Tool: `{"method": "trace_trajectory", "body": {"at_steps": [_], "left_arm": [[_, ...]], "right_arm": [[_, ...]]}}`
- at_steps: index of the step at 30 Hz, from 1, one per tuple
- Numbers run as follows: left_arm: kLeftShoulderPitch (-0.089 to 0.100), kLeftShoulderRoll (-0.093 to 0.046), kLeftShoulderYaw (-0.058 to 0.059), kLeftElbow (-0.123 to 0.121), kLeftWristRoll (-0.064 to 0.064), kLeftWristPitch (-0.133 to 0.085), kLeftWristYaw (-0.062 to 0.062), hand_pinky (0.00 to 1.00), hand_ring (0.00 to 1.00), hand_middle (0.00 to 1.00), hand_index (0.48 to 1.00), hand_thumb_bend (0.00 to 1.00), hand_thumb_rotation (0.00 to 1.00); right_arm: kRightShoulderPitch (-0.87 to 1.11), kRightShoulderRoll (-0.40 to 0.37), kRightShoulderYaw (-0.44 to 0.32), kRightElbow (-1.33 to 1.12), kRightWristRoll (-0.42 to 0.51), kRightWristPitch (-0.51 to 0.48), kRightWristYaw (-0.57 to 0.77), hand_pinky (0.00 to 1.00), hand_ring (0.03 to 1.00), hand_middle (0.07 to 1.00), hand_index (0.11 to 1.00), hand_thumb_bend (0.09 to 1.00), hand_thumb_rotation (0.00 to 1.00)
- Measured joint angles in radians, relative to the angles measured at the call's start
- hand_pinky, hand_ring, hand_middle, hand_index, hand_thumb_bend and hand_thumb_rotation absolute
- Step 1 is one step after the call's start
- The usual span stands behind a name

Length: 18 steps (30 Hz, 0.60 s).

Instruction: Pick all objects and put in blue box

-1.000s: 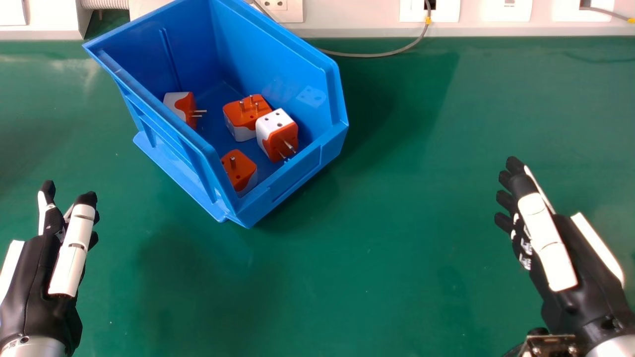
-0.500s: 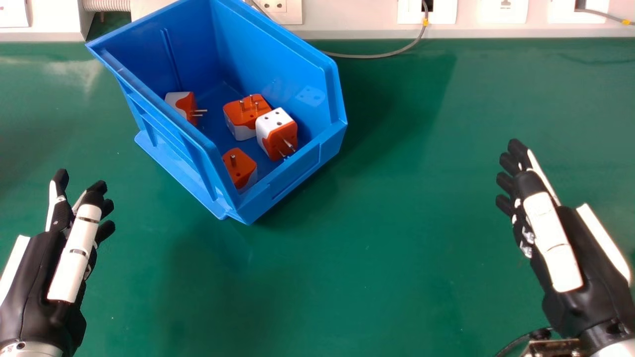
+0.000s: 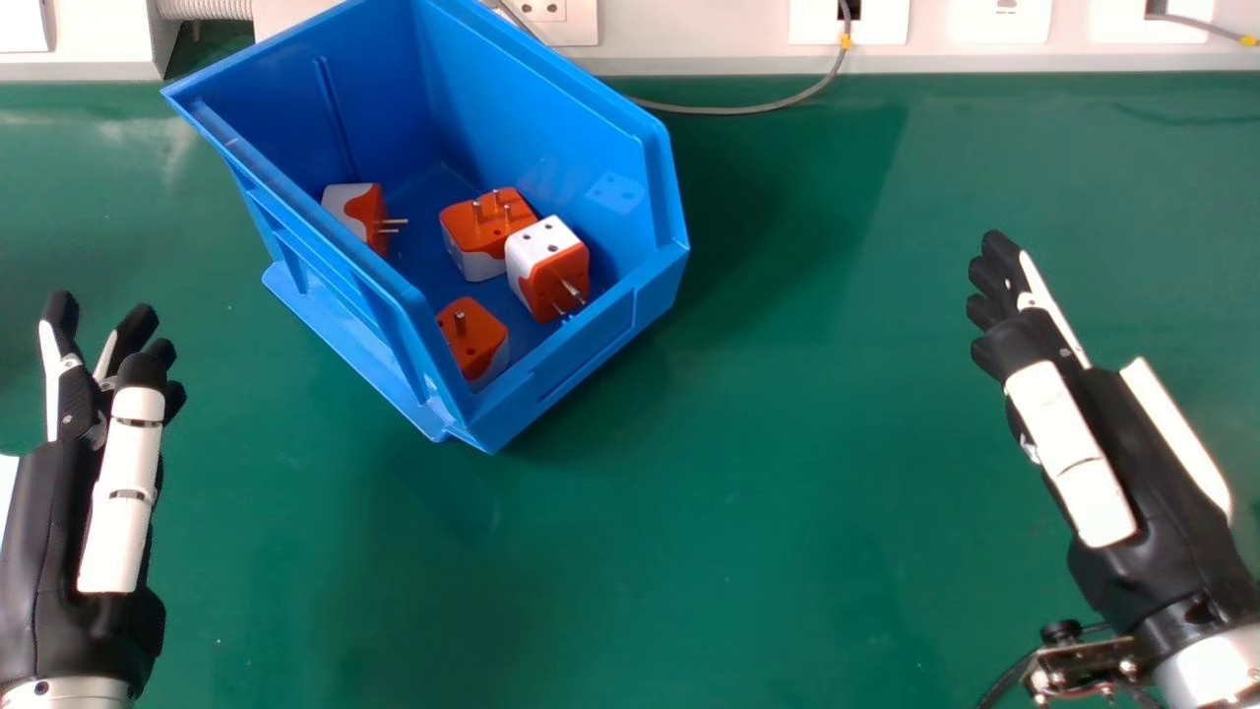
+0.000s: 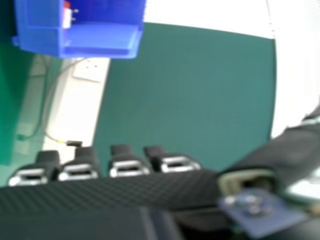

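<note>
Inside, four adapters [image 3: 472,340] sit in one blue box [image 3: 551,404].

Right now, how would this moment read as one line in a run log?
Plug adapters: four, inside blue box | left hand: open, left of box | right hand: open, right of box | job: looks done

The box [image 3: 551,98] was plain blue, and the plugs [image 3: 559,278] in it were orange and white, the two colours meeting in wavy edges, with silvery pins. The table [image 3: 787,443] was green, the wall strip [image 3: 689,49] white, the cable [image 3: 748,109] grey with a yellow band [image 3: 845,40]. Left fingers [image 3: 123,492] and right fingers [image 3: 1068,448] were black and white; the right palm [image 4: 125,190] was black, finely crosshatched.
</note>
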Motion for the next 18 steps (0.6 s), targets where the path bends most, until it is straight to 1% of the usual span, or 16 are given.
{"method": "trace_trajectory", "body": {"at_steps": [2, 3, 5, 8, 12, 14, 16, 18], "left_arm": [[0.004, 0.0, 0.002, 0.002, 0.01, -0.001, 0.012, 0.96, 0.96, 0.96, 0.964, 0.43, 0.77], [0.007, 0.0, 0.002, 0.003, 0.016, -0.003, 0.015, 0.95, 0.96, 0.96, 0.964, 0.44, 0.77], [0.014, 0.001, 0.002, 0.009, 0.027, -0.013, 0.018, 0.94, 0.95, 0.95, 0.96, 0.44, 0.77], [0.026, 0.001, 0.003, 0.019, 0.031, -0.022, 0.021, 0.93, 0.95, 0.95, 0.956, 0.44, 0.77], [0.039, 0.002, 0.003, 0.021, 0.039, -0.034, 0.024, 0.92, 0.94, 0.94, 0.951, 0.44, 0.77], [0.044, 0.002, 0.003, 0.021, 0.041, -0.037, 0.024, 0.91, 0.94, 0.94, 0.945, 0.44, 0.76], [0.05, 0.002, 0.003, 0.02, 0.046, -0.038, 0.025, 0.9, 0.94, 0.93, 0.94, 0.42, 0.75], [0.058, 0.002, 0.002, 0.019, 0.048, -0.039, 0.025, 0.9, 0.93, 0.93, 0.937, 0.41, 0.74]], "right_arm": [[0.006, 0.01, 0.006, 0.0, -0.003, 0.0, -0.011, 0.99, 1.0, 1.0, 1.0, 0.407, 1.0], [0.01, 0.015, 0.009, -0.001, -0.004, 0.0, -0.016, 0.99, 1.0, 1.0, 1.0, 0.406, 1.0], [0.022, 0.024, 0.014, -0.004, -0.006, -0.001, -0.025, 0.99, 1.0, 1.0, 1.0, 0.402, 1.0], [0.034, 0.029, 0.015, -0.005, -0.007, -0.002, -0.028, 0.99, 1.0, 1.0, 1.0, 0.399, 1.0], [0.05, 0.03, 0.015, -0.01, -0.003, -0.004, -0.028, 0.99, 1.0, 1.0, 1.0, 0.396, 1.0], [0.057, 0.03, 0.015, -0.011, -0.002, -0.007, -0.028, 1.0, 1.0, 1.0, 1.0, 0.393, 1.0], [0.064, 0.031, 0.015, -0.011, -0.002, -0.007, -0.028, 1.0, 1.0, 1.0, 1.0, 0.386, 1.0], [0.066, 0.031, 0.015, -0.011, -0.002, -0.007, -0.029, 1.0, 1.0, 1.0, 1.0, 0.381, 1.0]]}}
